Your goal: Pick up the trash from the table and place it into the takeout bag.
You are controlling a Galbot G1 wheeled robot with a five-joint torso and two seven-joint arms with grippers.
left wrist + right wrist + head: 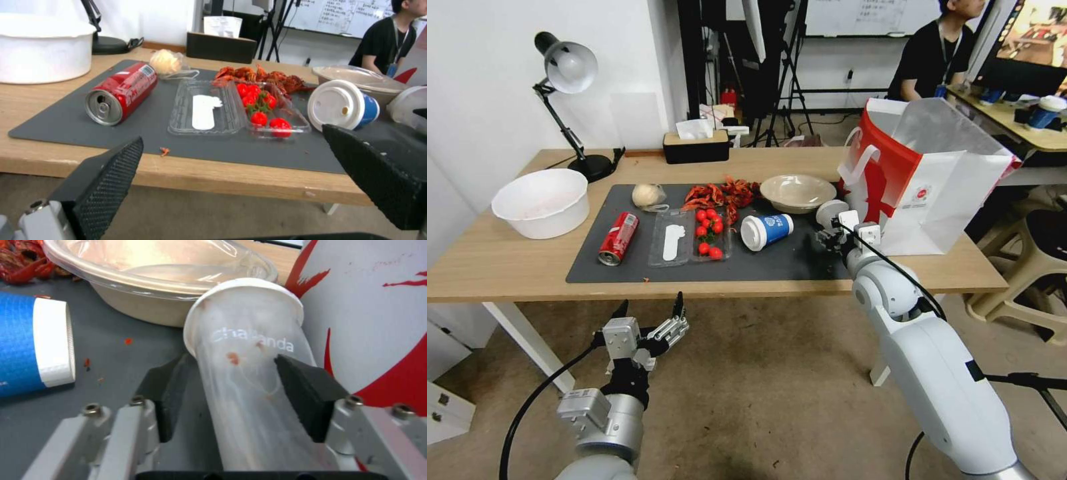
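I have the right gripper (233,386) closing around the clear plastic cup (249,373), so I should lift gently without crushing it.

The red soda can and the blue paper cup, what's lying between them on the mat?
A clear plastic clamshell tray, open, with cherry tomatoes in its half nearer the blue paper cup. The head view shows it beside the red soda can.
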